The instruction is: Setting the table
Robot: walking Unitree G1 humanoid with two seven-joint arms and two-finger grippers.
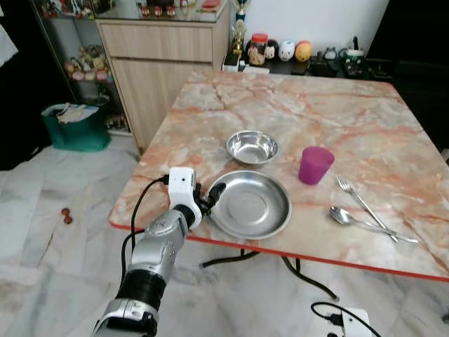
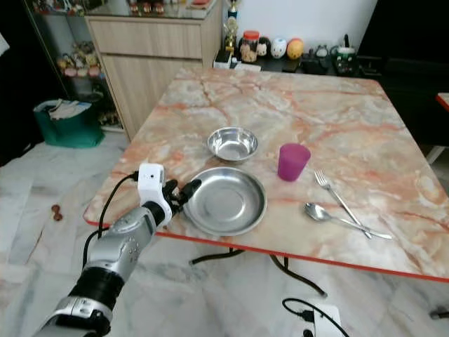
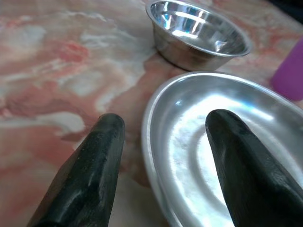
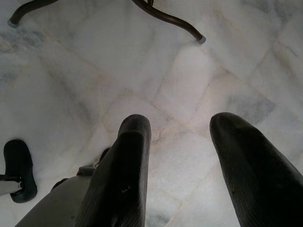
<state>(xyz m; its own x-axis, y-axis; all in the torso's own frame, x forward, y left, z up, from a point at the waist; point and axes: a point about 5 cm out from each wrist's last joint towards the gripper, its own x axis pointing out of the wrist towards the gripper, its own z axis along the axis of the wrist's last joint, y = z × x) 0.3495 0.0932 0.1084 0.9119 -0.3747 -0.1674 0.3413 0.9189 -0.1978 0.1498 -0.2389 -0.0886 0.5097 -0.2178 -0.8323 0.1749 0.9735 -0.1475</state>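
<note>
A wide steel plate [image 1: 251,205] lies near the front edge of the marble table [image 1: 302,112]. My left gripper [image 1: 212,196] is open at the plate's left rim. One finger [image 3: 246,175] reaches over the plate's inside [image 3: 222,142] and the other finger [image 3: 90,165] stays outside above the marble. Behind the plate sits a small steel bowl [image 1: 252,147], which also appears in the wrist view as the bowl [image 3: 199,33]. A purple cup [image 1: 314,165] stands to the plate's right, with a fork [image 1: 359,200] and a spoon [image 1: 358,220] further right. My right gripper [image 4: 182,127] hangs open above the floor.
A wooden cabinet [image 1: 165,63] stands behind the table's left corner, with a green bag [image 1: 76,126] beside it. Jars and figurines [image 1: 284,50] line a dark shelf at the back. The white camera mount [image 1: 344,319] and cable of my right gripper show below the table's front edge.
</note>
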